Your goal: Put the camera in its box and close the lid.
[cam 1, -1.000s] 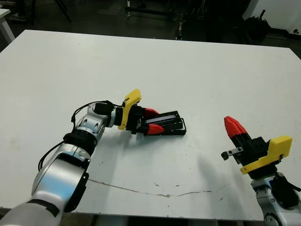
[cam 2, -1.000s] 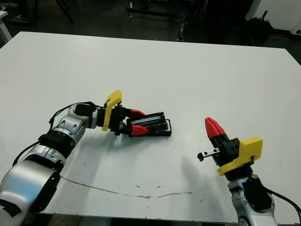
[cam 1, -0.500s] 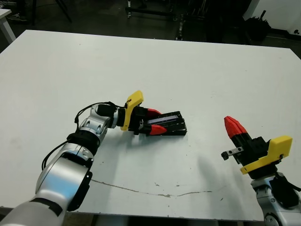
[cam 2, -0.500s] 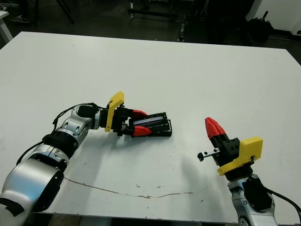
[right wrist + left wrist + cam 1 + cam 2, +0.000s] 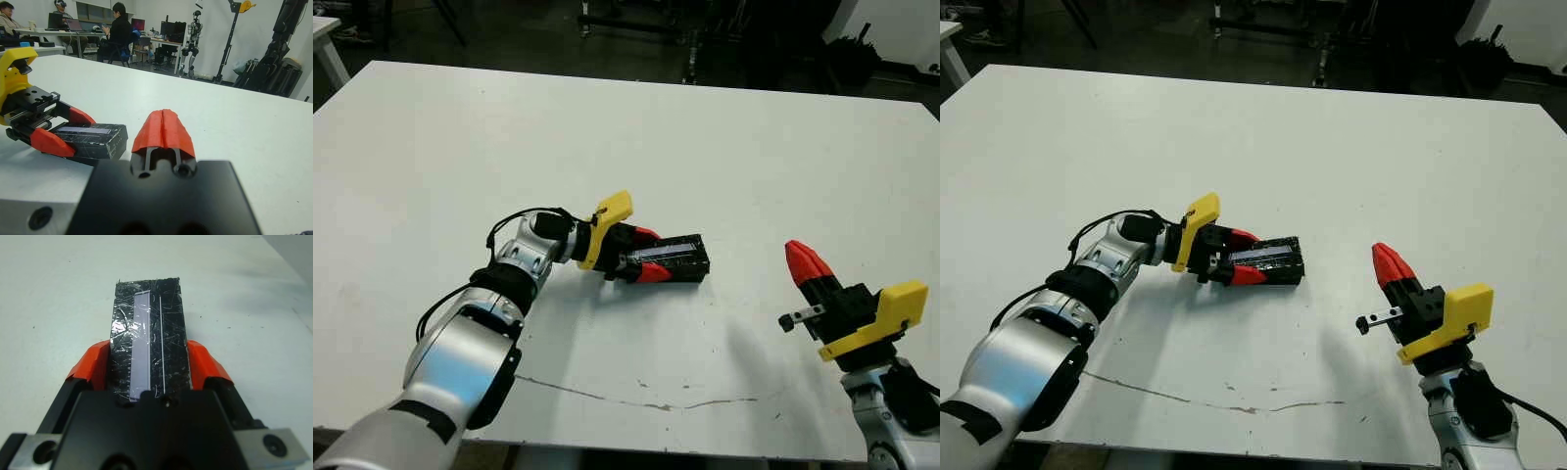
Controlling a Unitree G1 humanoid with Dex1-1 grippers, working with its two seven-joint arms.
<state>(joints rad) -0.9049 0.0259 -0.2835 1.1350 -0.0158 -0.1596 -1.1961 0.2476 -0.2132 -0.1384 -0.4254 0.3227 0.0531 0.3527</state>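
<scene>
On the white table [image 5: 607, 127] the left gripper [image 5: 644, 257] lies low, reaching toward the right, with its two red fingers [image 5: 203, 363] set on either long side of the box [image 5: 677, 271]. The lid [image 5: 148, 340] sits flat on top of the box — its foil-like top face glints, with a pale strip running along its length. In the left wrist view both red tips press against the sides of the lidded box, so the fingers are clamped on it. The box rests on the table a little right of centre, at about mid depth, its long axis running left to right with the far-right end pointing away from the gripper. The camera cannot be seen; the lid covers the inside of the box.

The right gripper [image 5: 801, 260] hovers over the near right part of the table, well apart from the box, pointing up and away from the robot. Its two red tips are pressed together with nothing between them — the right wrist view shows only a thin seam where they meet.

Beyond the far edge of the table, the right wrist view shows people [image 5: 119, 30] seated at desks.
</scene>
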